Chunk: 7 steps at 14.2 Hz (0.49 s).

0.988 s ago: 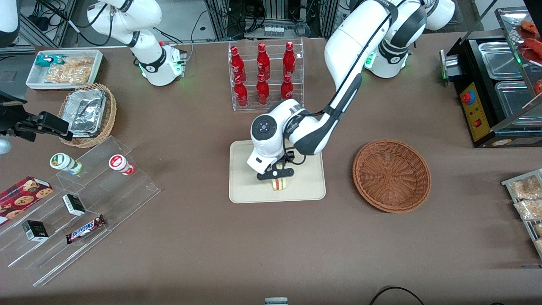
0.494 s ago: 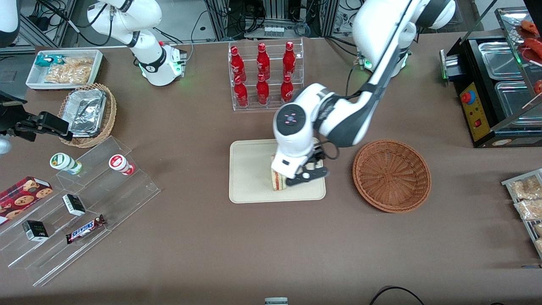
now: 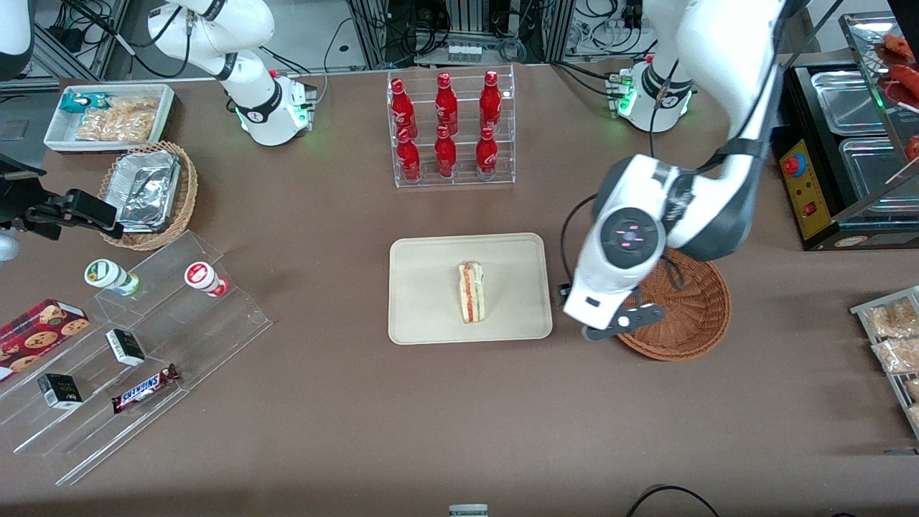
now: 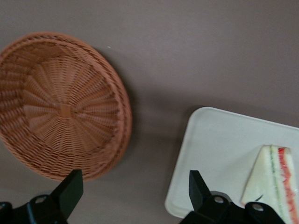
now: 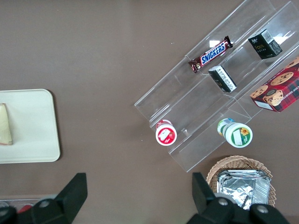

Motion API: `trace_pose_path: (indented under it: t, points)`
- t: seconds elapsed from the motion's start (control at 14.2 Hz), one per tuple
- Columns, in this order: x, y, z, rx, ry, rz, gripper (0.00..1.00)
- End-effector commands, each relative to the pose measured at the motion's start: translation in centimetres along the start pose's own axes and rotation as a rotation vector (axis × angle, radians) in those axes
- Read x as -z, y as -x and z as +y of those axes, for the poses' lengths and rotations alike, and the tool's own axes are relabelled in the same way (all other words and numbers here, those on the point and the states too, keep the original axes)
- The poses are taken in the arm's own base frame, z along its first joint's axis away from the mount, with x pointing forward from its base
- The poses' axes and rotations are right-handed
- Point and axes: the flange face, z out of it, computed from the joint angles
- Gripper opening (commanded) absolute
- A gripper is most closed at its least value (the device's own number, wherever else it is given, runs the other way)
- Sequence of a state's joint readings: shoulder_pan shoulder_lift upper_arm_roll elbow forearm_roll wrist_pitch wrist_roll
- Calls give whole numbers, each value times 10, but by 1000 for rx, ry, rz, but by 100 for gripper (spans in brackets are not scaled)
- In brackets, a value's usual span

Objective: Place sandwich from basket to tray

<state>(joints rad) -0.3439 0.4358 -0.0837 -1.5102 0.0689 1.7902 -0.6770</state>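
The sandwich (image 3: pixel 472 292) (image 4: pixel 273 179) (image 5: pixel 4 123) lies on its side on the cream tray (image 3: pixel 423 287) (image 4: pixel 219 144) (image 5: pixel 28 126), its red and green filling edge showing. Nothing touches it. The reddish-brown basket (image 3: pixel 689 316) (image 4: pixel 60 105) stands beside the tray, toward the working arm's end, with nothing in it. My gripper (image 3: pixel 617 324) (image 4: pixel 135 182) hovers above the strip of table between tray and basket, over the basket's rim. It is open, and there is nothing between its fingers (image 4: pixel 72 186).
A clear rack of red bottles (image 3: pixel 451 129) stands farther from the camera than the tray. Toward the parked arm's end are a stepped acrylic display (image 3: pixel 136 337) with snacks, a tan basket of foil containers (image 3: pixel 147 190) and a white bin (image 3: pixel 108 115). A black appliance (image 3: pixel 840 143) stands at the working arm's end.
The gripper let go of the sandwich on the tray, rose, and swung sideways toward the basket. The sandwich stays on the tray, now uncovered.
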Motion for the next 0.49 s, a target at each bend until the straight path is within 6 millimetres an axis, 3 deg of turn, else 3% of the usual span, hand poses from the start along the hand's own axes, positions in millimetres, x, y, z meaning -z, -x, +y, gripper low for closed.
trace_pose_path:
  t: [0.0, 0.42]
  points:
    - [28, 10, -62, -68, 28, -36, 100]
    - [94, 16, -167, -231, 76, -71, 100]
